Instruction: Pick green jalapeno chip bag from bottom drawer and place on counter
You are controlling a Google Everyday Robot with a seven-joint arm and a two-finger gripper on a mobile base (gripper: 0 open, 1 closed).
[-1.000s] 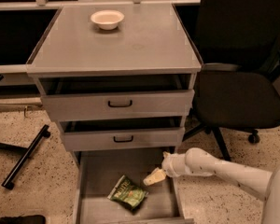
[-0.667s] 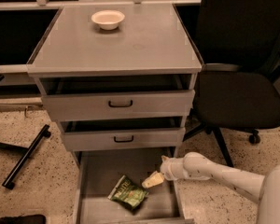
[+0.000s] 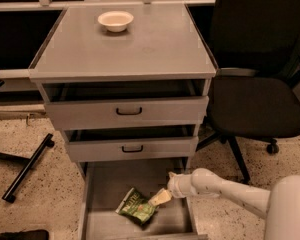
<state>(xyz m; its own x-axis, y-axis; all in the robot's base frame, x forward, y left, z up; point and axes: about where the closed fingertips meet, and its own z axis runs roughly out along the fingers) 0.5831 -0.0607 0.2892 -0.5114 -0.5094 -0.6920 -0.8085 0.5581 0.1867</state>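
Note:
The green jalapeno chip bag (image 3: 136, 207) lies flat on the floor of the open bottom drawer (image 3: 104, 184), near its front middle. My gripper (image 3: 160, 198) reaches in from the right on a white arm and sits low in the drawer, right at the bag's upper right edge. The counter (image 3: 155, 41) is the grey cabinet top above.
A cream bowl (image 3: 115, 20) stands at the back left of the counter. The two upper drawers (image 3: 128, 111) with black handles stand slightly open above the bottom one. A black office chair (image 3: 257, 89) stands close on the right. Black chair legs (image 3: 27, 166) lie on the floor at left.
My gripper has moved left and down inside the bottom drawer, closing in on the bag's right edge. The bag has not moved.

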